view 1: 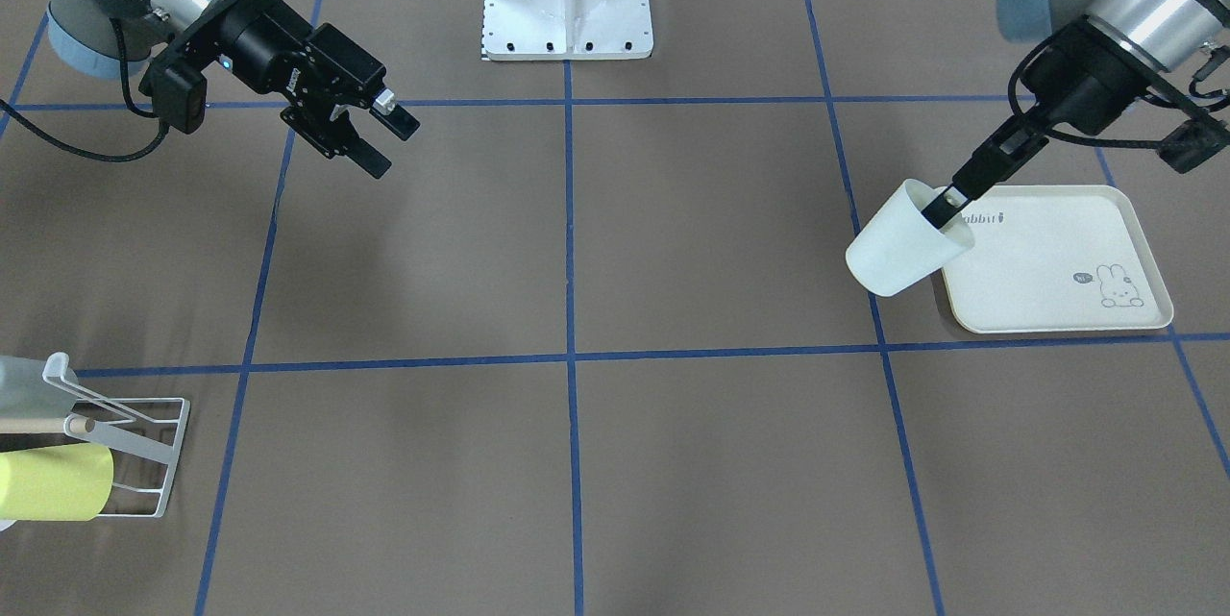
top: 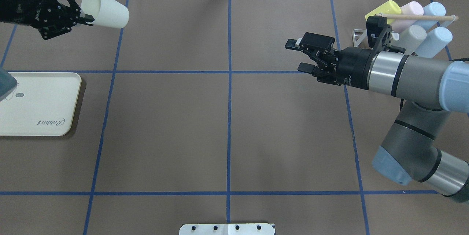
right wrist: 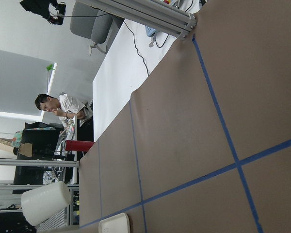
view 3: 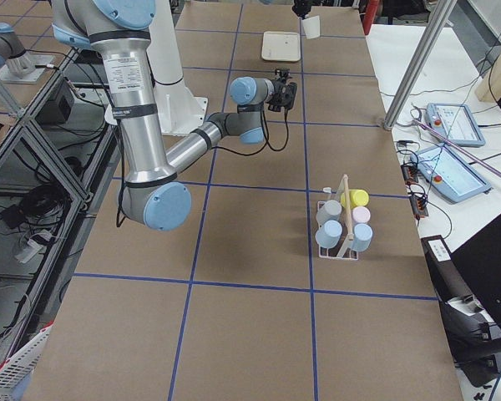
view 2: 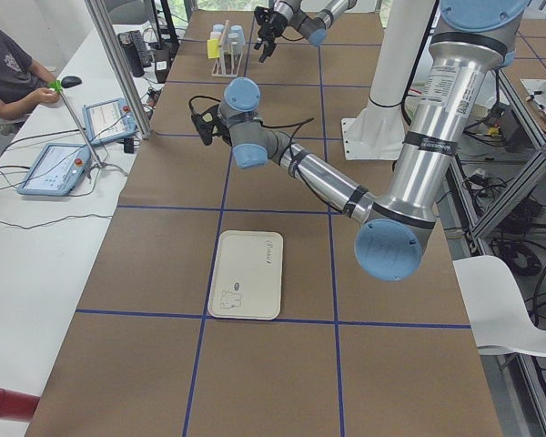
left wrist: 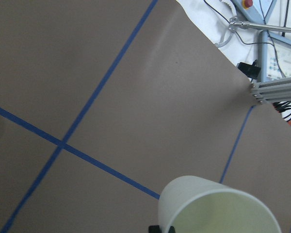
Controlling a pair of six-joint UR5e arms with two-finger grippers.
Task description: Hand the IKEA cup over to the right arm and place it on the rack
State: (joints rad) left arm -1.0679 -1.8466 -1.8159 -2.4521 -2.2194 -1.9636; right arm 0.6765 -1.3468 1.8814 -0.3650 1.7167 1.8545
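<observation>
Left gripper (top: pixel 86 18): I'm pinching the white cup (top: pixel 105 8) by its rim, one finger inside the mouth.
Cup: up off the table, tipped sideways, far left, just beyond the cream tray (top: pixel 40 106).
Right gripper (top: pixel 296 56): my fingers spread wide, nothing between them, pointing left (well apart from the cup).
Rack (top: pixel 417 17): far right, behind my right wrist, pastel cups (top: pixel 436 9) on it.
</observation>
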